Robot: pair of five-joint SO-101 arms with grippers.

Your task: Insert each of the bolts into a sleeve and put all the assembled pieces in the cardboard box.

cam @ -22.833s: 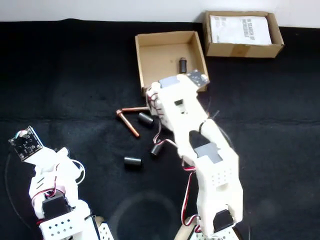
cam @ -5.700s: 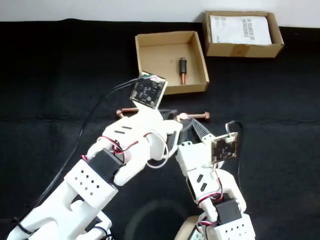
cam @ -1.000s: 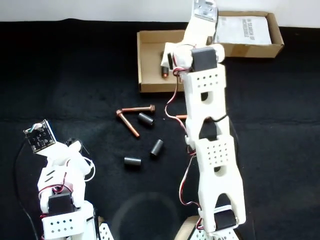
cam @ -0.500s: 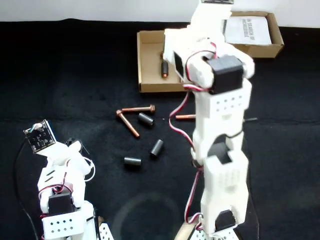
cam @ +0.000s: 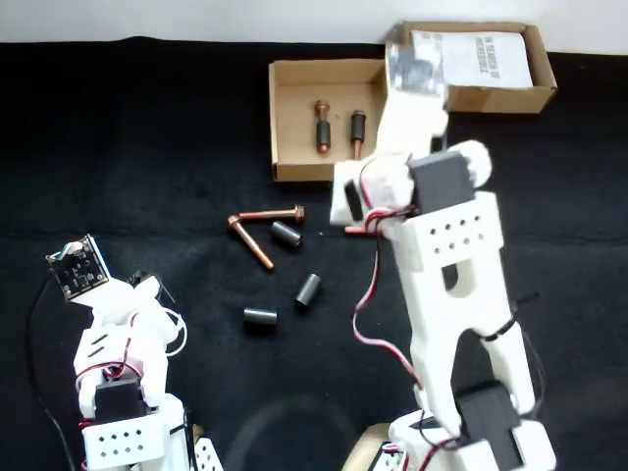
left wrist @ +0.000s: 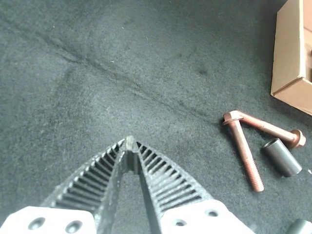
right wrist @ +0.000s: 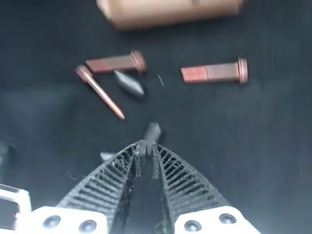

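A: While the right gripper (right wrist: 145,146) hangs closed and empty, what lies nearest?

B: Lone bolt (right wrist: 214,71), just ahead, long axis across its reach. Left gripper (left wrist: 129,145), closed too, well apart. Count: three loose bolts (cam: 270,213), three loose sleeves (cam: 286,235), two assembled pieces (cam: 322,126) in the cardboard box (cam: 304,172).

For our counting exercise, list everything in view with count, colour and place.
box: 1, brown, far side of the cloth
assembled pieces: 2, copper and dark, side by side in the box
bolts: 3, copper, loose on the cloth near the box
sleeves: 3, dark grey, loose among the bolts
second box: 1, brown, far right corner, holding a white sheet
cloth: 1, black, under everything
left gripper: 1, dark, shut, over bare cloth
right gripper: 1, dark, shut, above the loose parts
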